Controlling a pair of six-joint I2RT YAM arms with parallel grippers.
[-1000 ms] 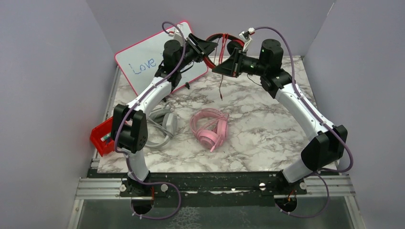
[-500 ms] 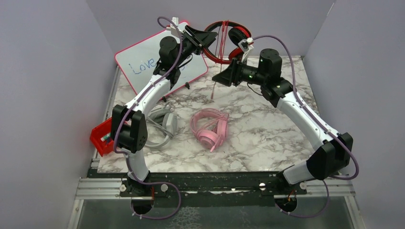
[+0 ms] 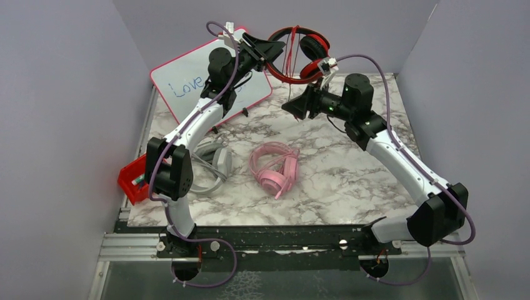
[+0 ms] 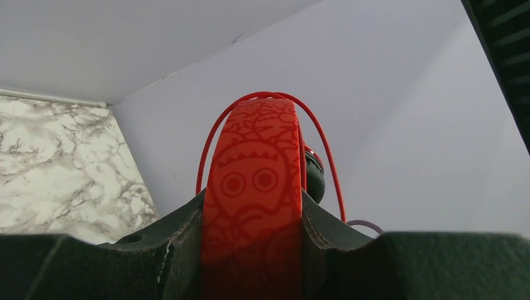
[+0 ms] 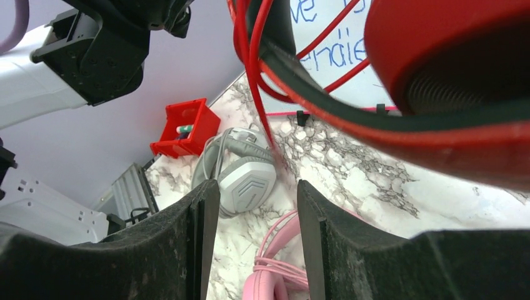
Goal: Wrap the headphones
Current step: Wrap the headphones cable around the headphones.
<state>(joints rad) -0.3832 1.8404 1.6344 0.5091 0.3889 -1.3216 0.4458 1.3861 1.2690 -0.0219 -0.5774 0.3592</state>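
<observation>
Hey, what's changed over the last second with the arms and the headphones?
The right pincer opened, apparently letting go of the red cable, and drew back to the right. The left pincer raised the red-and-black headphones slightly and still grips their headband. The pink headphones and grey headphones haven't moved.

Three headphones: one red pair (image 3: 312,47), one pink pair (image 3: 275,169), one grey pair (image 3: 220,160). One whiteboard (image 3: 187,72). One red bin (image 3: 128,181), with perhaps two or three markers (image 5: 184,129) in it; they are too small to count surely. One marble table (image 3: 350,169). Two arms: one left arm (image 3: 194,125) and one right arm (image 3: 394,150).
</observation>
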